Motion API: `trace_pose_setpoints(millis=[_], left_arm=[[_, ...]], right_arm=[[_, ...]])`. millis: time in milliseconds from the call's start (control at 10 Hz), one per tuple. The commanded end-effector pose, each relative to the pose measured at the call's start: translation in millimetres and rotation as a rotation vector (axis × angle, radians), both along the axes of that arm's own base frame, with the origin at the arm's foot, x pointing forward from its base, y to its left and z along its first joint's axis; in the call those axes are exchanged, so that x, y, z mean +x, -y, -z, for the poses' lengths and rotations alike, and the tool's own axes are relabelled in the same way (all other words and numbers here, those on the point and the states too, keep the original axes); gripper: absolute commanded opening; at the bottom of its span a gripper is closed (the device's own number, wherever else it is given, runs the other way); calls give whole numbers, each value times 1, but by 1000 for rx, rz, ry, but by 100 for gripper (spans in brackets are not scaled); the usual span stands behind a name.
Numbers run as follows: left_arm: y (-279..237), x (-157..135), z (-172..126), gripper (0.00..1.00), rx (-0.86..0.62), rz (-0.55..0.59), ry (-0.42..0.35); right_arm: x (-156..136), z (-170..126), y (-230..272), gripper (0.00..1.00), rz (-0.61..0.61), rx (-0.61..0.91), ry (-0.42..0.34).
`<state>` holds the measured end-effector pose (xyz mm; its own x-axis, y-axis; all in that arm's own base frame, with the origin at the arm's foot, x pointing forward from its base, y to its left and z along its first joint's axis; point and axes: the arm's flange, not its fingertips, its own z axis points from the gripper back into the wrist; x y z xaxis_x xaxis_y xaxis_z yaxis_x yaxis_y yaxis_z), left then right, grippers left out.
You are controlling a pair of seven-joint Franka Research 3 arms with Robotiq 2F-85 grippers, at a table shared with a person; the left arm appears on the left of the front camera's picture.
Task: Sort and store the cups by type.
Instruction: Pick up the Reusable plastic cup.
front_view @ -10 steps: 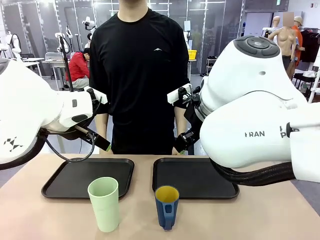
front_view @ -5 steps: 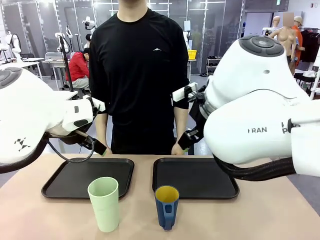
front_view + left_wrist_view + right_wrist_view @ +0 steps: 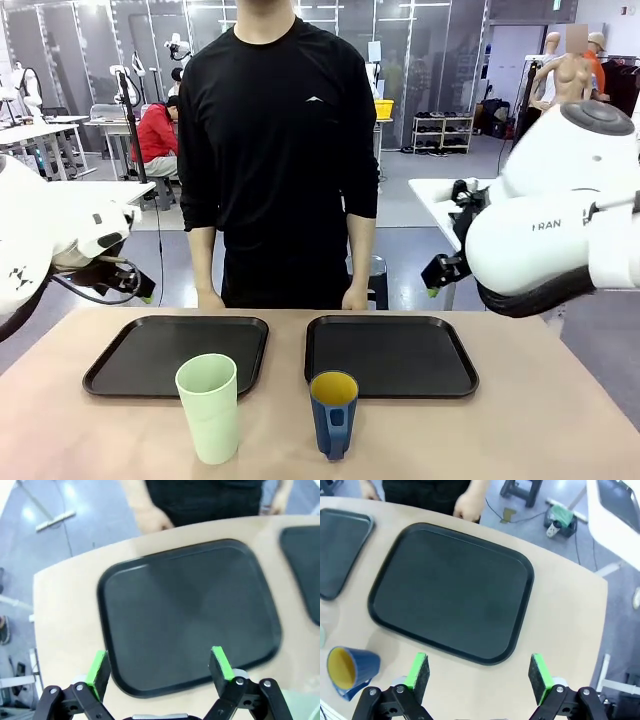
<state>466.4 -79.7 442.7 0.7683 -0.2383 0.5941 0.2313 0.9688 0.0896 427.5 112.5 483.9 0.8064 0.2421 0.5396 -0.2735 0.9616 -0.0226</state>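
In the front view, cups: I see the mint tumbler (image 3: 209,408) and the blue mug (image 3: 333,412) upright on the table (image 3: 520,430), both on my side of the trays. The mug is off the right tray's near left corner and the tumbler is farther left.
Front view, grippers: the left gripper (image 3: 143,293) is raised well left of that tray and the right gripper (image 3: 435,285) is raised beyond its far right corner. I cannot tell the jaws here.
Left wrist view: jaws wide, holding nothing, over the left tray (image 3: 185,615).
Right wrist view: jaws wide, holding nothing, by the right tray's near edge. The mug is just off its corner.

Left tray (image 3: 160,352), right tray (image 3: 392,356) (both black).
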Motion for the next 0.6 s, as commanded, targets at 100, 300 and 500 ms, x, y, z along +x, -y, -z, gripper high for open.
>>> trace_pose_setpoints(millis=[100,300,500], left_arm=[[-13,35,26,100,-47,-117,23],[-26,46,36,100,-27,-160,13],[-34,53,38,100,-37,-178,-1]], right_arm=[[42,32,28,100,7,122,-18],[55,44,41,100,24,137,-40],[63,50,47,100,30,133,-59]])
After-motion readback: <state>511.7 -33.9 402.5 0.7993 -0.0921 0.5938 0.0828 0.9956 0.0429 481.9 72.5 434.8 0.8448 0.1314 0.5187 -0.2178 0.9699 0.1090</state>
